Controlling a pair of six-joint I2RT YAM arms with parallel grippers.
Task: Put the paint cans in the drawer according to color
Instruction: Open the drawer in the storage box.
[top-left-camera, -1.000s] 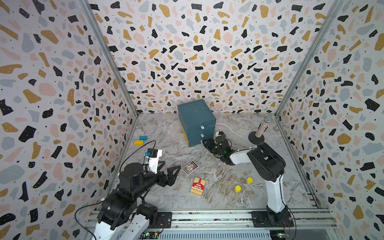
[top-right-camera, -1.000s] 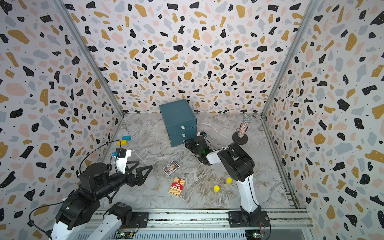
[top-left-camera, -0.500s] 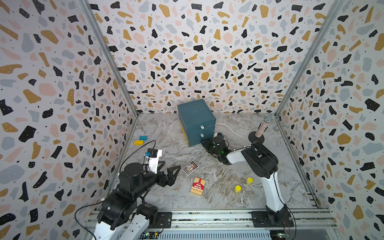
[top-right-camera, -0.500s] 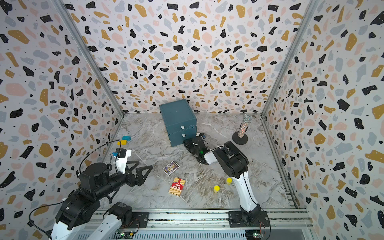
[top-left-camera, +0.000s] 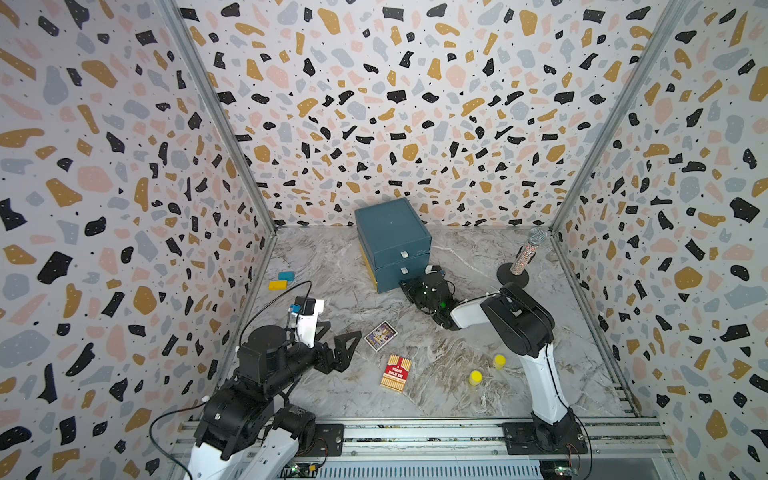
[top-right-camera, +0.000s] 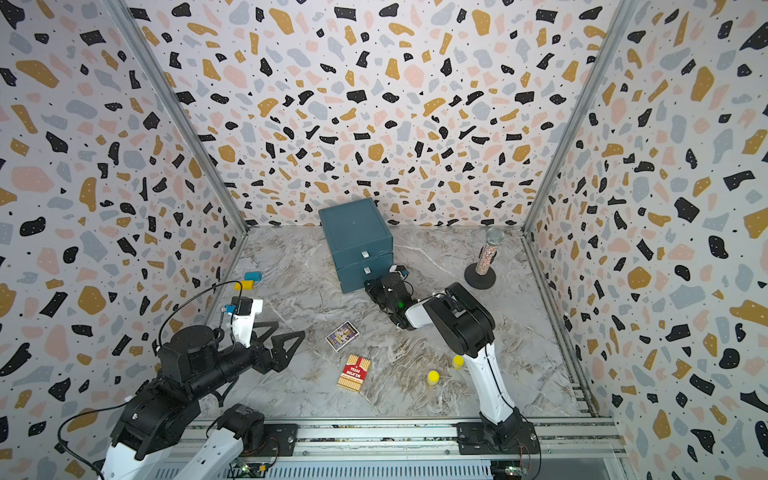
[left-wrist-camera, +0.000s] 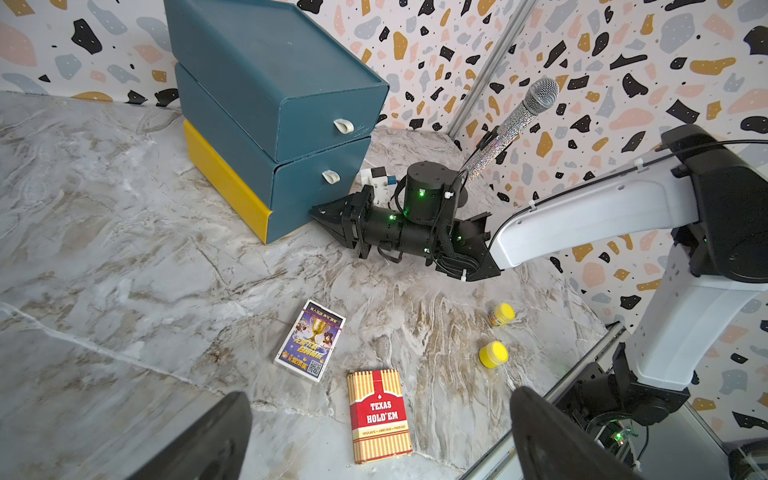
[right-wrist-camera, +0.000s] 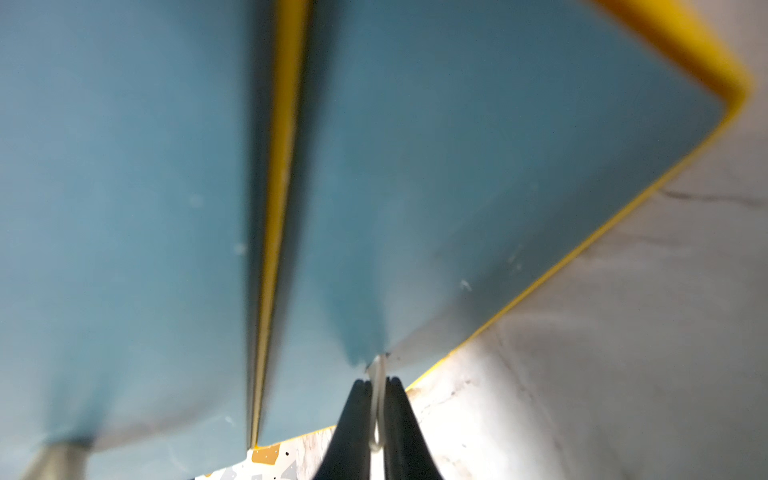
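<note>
The dark teal drawer (top-left-camera: 392, 241) (top-right-camera: 356, 239) (left-wrist-camera: 270, 104) stands at the back middle, all three levels pushed in. My right gripper (top-left-camera: 405, 286) (top-right-camera: 370, 289) (left-wrist-camera: 313, 212) lies low against its lowest front. In the right wrist view the gripper (right-wrist-camera: 377, 382) is shut on that level's thin white pull tab (right-wrist-camera: 376, 374). Two yellow-lidded paint cans (top-left-camera: 475, 377) (top-left-camera: 499, 361) (top-right-camera: 433, 377) (left-wrist-camera: 493, 354) stand on the floor by the right arm's base. My left gripper (top-left-camera: 345, 338) (top-right-camera: 286, 332) (left-wrist-camera: 378, 399) hovers open at the front left, holding nothing.
A red Texas Hold'em card box (top-left-camera: 395, 372) and a purple card box (top-left-camera: 380, 336) lie in the middle of the floor. A glittery microphone on a round stand (top-left-camera: 524, 257) is at the back right. Blue (top-left-camera: 286, 275) and yellow (top-left-camera: 277, 285) blocks lie by the left wall.
My right gripper slid in to the drawer's lowest front and closed on the white pull tab. The left arm has not moved.
</note>
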